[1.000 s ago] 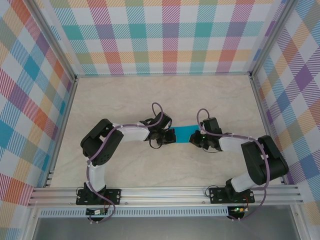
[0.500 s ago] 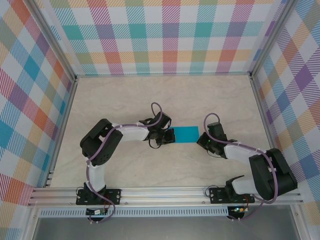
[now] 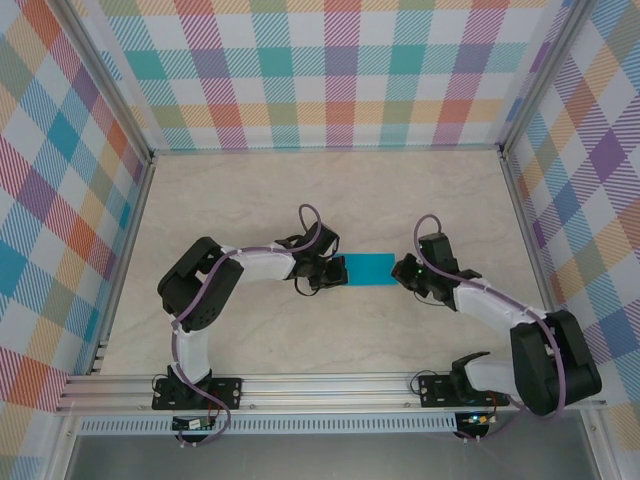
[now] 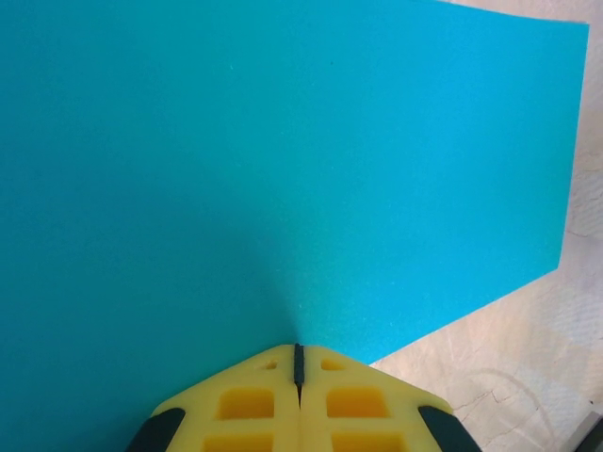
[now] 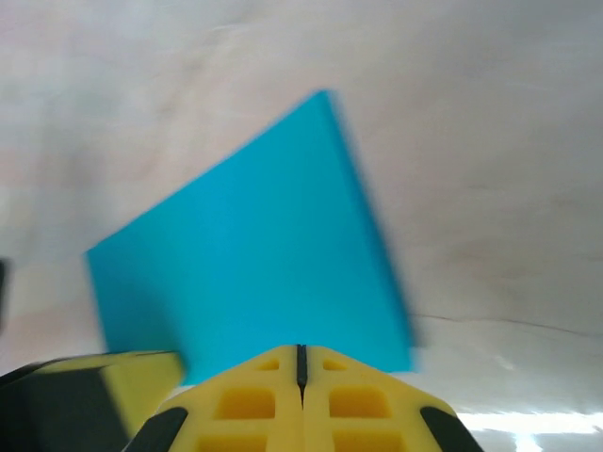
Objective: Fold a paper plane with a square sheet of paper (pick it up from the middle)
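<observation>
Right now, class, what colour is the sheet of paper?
Plain teal-blue; the sheet of paper shows best in the left wrist view.

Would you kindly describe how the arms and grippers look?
The left arm and right arm have white links, bulky black joints and looped lilac cables. The left gripper and right gripper have yellow fingers moulded with square pockets, black at the corners.

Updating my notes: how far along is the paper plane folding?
Early. Done: the square sheet of paper lies as a rectangle, apparently folded once. In hand: the shut left hand rests on it, the shut right hand at its opposite edge. Left: nose and wing folds; no dart shape yet.
</observation>
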Controlling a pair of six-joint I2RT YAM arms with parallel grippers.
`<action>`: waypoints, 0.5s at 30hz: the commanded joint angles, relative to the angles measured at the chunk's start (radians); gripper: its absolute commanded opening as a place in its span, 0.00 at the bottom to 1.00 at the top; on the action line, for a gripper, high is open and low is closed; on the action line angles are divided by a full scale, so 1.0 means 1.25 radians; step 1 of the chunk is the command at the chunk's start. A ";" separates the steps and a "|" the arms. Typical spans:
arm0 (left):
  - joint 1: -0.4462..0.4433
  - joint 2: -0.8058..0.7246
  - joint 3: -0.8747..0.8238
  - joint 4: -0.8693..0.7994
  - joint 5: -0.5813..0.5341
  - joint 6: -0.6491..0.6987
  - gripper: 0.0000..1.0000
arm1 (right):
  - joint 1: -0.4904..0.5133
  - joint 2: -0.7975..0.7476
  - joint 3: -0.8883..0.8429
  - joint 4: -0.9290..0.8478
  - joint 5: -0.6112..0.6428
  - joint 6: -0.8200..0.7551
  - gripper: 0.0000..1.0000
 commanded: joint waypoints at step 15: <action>-0.021 -0.018 0.025 0.083 0.011 -0.057 0.04 | 0.016 0.201 0.019 0.094 -0.105 -0.005 0.00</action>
